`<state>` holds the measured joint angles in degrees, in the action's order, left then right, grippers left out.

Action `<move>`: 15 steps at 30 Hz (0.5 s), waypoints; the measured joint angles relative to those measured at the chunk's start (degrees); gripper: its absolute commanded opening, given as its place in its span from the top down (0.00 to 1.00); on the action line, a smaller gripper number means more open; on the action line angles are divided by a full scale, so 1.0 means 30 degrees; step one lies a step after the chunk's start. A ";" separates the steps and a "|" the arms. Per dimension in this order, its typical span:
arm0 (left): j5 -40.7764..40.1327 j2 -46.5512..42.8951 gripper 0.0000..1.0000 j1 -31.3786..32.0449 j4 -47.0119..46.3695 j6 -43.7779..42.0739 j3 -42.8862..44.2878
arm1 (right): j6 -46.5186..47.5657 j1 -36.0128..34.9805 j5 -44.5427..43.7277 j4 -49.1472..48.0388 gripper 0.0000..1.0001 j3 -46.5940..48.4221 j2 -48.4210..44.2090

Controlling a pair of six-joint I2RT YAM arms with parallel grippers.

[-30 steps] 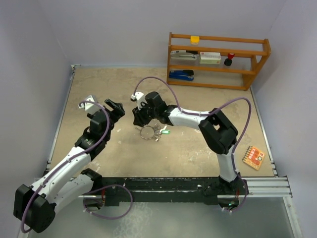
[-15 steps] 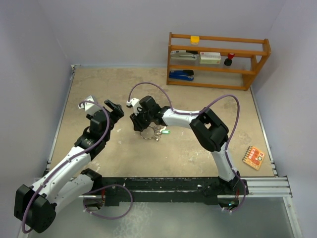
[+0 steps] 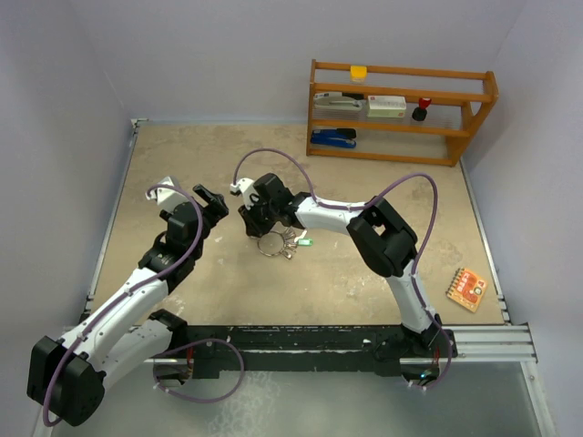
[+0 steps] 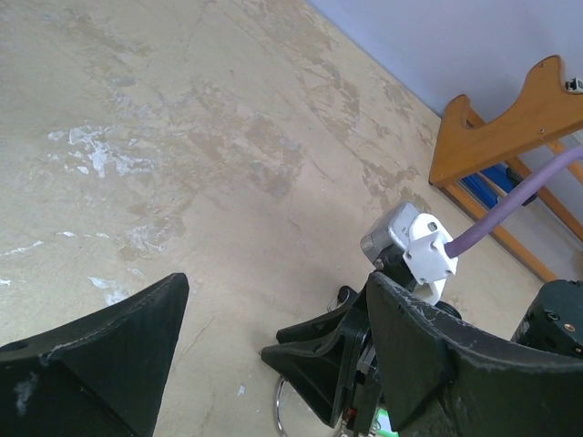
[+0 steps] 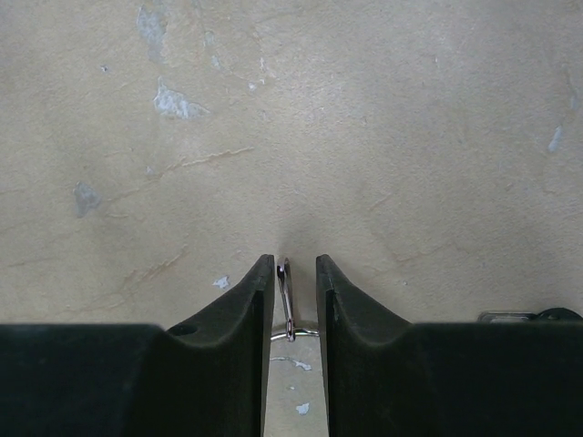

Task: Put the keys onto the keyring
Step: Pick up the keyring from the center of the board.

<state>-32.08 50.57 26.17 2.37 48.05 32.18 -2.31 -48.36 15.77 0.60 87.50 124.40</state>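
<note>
The keyring (image 3: 270, 245) lies on the table with the keys (image 3: 290, 240) beside it, one with a green head (image 3: 306, 242). My right gripper (image 3: 257, 219) is low at the ring's far left side. In the right wrist view its fingers (image 5: 257, 300) stand a narrow gap apart. A thin silver metal piece (image 5: 285, 296) stands edge-on between them, touching neither finger, joined to a ring arc (image 5: 301, 334). My left gripper (image 3: 210, 199) is wide open and empty (image 4: 273, 282), left of the right gripper. The ring's edge (image 4: 277, 414) shows below.
A wooden shelf (image 3: 401, 111) at the back right holds staplers and small items; its end shows in the left wrist view (image 4: 510, 118). An orange card (image 3: 466, 289) lies near the right edge. A purple cable (image 3: 273, 157) loops above the right wrist.
My right gripper has moved down to the ring's left side. The ring, the keys and the left arm have barely moved.
</note>
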 measured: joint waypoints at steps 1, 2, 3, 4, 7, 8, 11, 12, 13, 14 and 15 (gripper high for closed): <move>0.0036 0.0000 0.24 -0.0015 0.0000 0.0000 -0.0007 | 0.0000 0.0000 0.0000 0.0117 0.72 0.0000 0.0000; 0.0066 0.0000 0.24 -0.0044 0.0000 0.0000 -0.0007 | 0.0007 -0.0007 0.0000 0.0153 0.72 0.0000 0.0007; 0.0109 0.0000 0.24 -0.0073 0.0000 0.0000 -0.0015 | 0.0015 -0.0007 0.0000 0.0204 0.72 0.0000 0.0007; 0.0117 0.0000 0.24 -0.0087 0.0000 0.0000 -0.0022 | 0.0036 -0.0007 0.0007 0.0240 0.72 0.0000 0.0007; 0.0138 0.0000 0.24 -0.0117 0.0000 0.0000 -0.0022 | 0.0109 -0.0007 0.0007 0.0313 0.72 0.0000 0.0007; 0.0175 0.0000 0.24 -0.0117 0.0000 0.0000 -0.0022 | 0.0117 -0.0007 0.0007 0.0357 0.72 0.0000 0.0007; 0.0211 0.0022 0.24 -0.0175 0.0000 0.0000 -0.0022 | 0.0124 -0.0022 0.0015 0.0488 0.72 0.0000 0.0015; 0.0248 0.0044 0.24 -0.0204 0.0000 0.0000 -0.0022 | 0.0131 -0.0022 0.0022 0.0546 0.72 0.0000 0.0029; 0.0262 0.0073 0.24 -0.0226 0.0000 0.0000 -0.0022 | 0.0131 -0.0036 0.0036 0.0597 0.72 0.0007 0.0044; 0.0270 0.0102 0.24 -0.0240 0.0000 0.0007 -0.0022 | 0.0131 -0.0036 0.0044 0.0641 0.72 0.0007 0.0058; 0.0306 0.0124 0.24 -0.0248 0.0000 0.0015 -0.0022 | 0.0131 -0.0044 0.0058 0.0699 0.73 0.0015 0.0087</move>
<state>-31.16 50.94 25.43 2.37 48.10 32.12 -1.91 -48.49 15.94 2.70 87.55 124.66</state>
